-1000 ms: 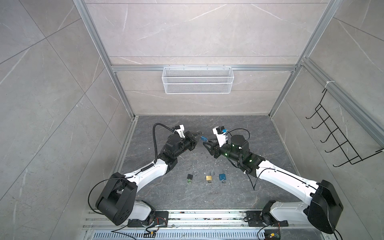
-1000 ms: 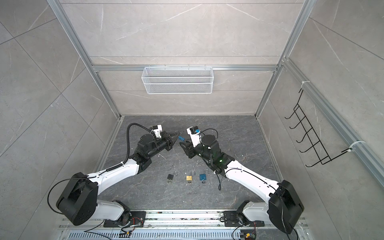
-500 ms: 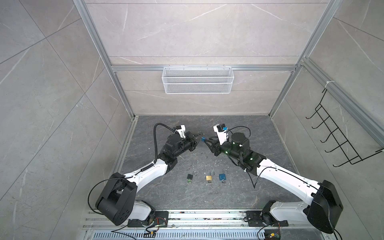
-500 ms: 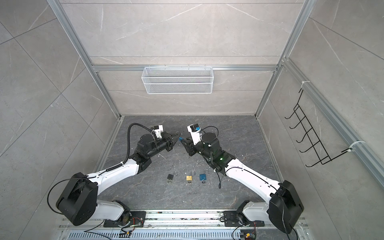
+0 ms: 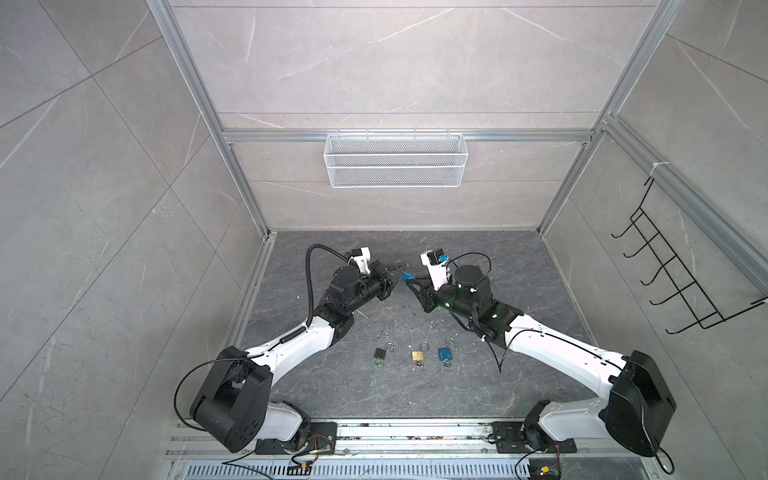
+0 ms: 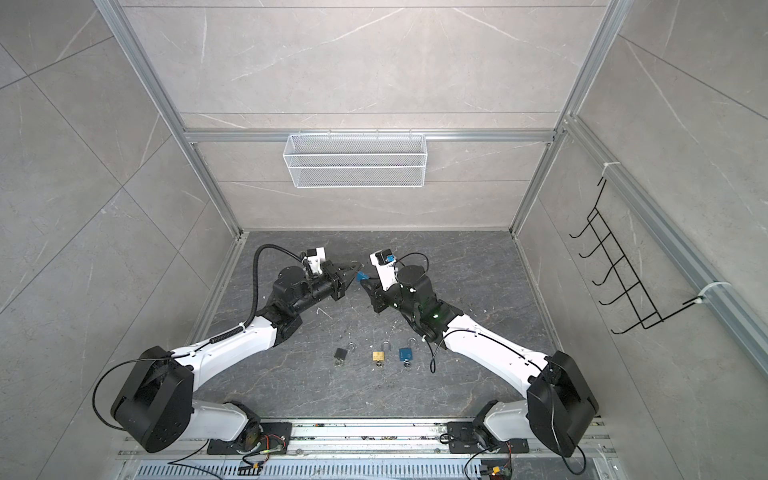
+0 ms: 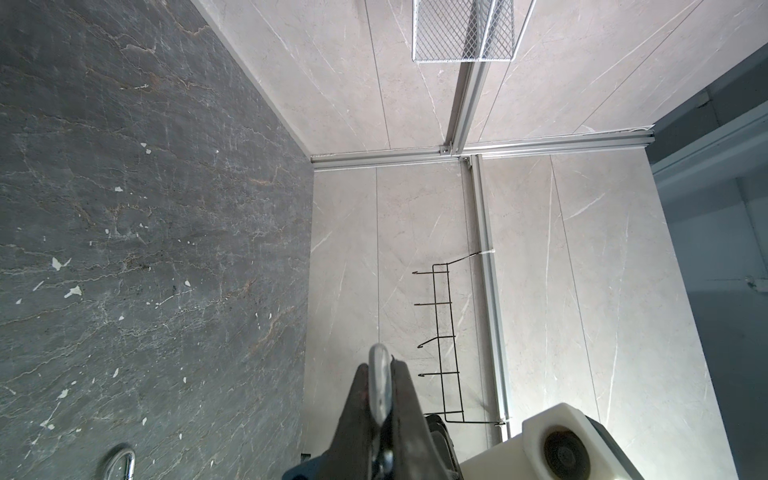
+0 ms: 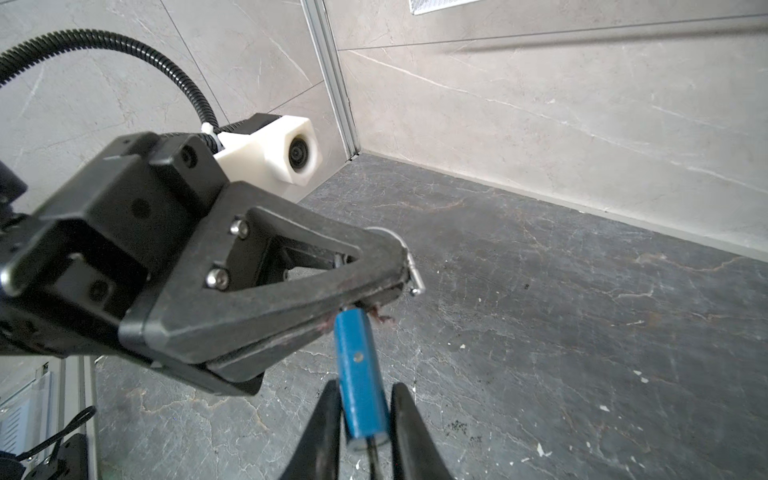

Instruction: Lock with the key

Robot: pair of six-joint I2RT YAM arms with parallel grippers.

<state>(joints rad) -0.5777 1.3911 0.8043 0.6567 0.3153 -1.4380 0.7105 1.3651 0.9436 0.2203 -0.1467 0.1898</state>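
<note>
Left gripper is pinched tight on the silver shackle, the metal loop poking out past the black fingertips, and in the right wrist view that same shackle peeks from the tip of the clamped fingers. Hanging below it is the blue padlock, up in the air between the two arms, well above the dark stone floor. Now the right gripper: its two black fingers stand either side of the lock's body, very close, a sliver of daylight on one side, so I cannot tell whether they actually bite. Something thin and dark sticks out of the lock's lower end between those fingers; too hidden to call it the key. In both top views the grippers meet nose to nose at mid-floor, blue padlock between them. Nearer the arm bases, a row on the floor: black padlock, brass padlock, second blue padlock, all well apart from the grippers. Wire basket hangs on the back wall.
</note>
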